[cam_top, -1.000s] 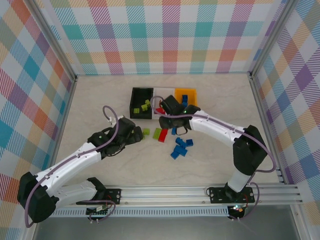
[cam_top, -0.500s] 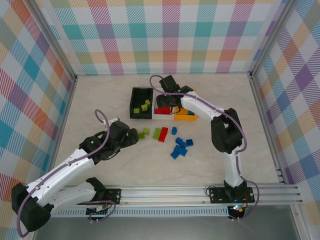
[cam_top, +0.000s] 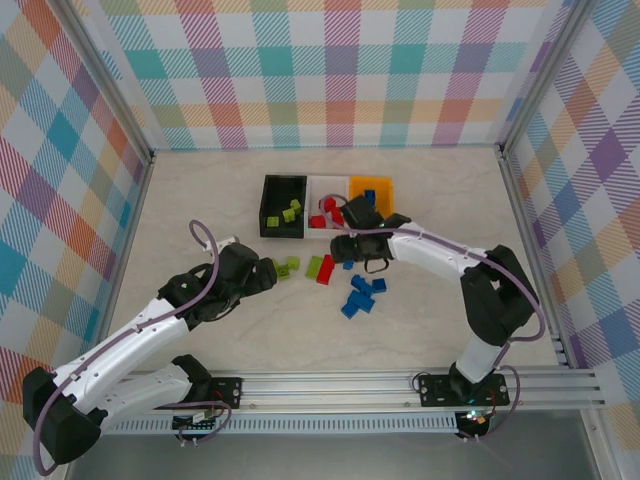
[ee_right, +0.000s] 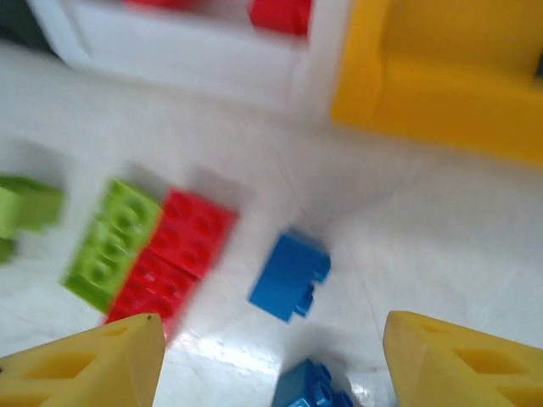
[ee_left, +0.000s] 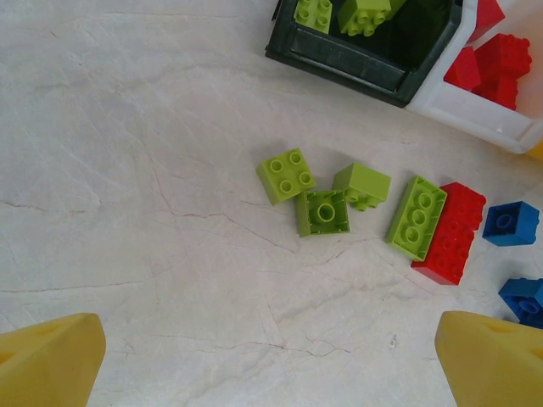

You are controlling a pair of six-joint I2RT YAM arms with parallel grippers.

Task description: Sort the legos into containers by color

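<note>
In the overhead view the three joined containers sit at the upper middle of the worktop. The black bin on the left holds lime green legos, the white bin in the middle holds red ones, and the orange-yellow bin on the right holds blue ones. Just below the bins lie the loose legos: small lime bricks, a long lime brick touching a long red brick, a single blue brick and, lower right, a cluster of blue bricks. The left pincer sits just left of the small lime bricks, and the right pincer hangs between the white bin and the single blue brick. In the left wrist view the yellow fingertips fill the two lower corners, spread wide with nothing between them. Three small lime bricks lie at centre with the long lime and red pair to their right. The black bin is at the top edge and the white bin at the upper right. The right wrist view is blurred. Its fingertips stand apart and empty in the lower corners. The single blue brick lies above the gap, the lime and red pair at left, the white bin along the top and the orange-yellow bin at upper right.
</note>
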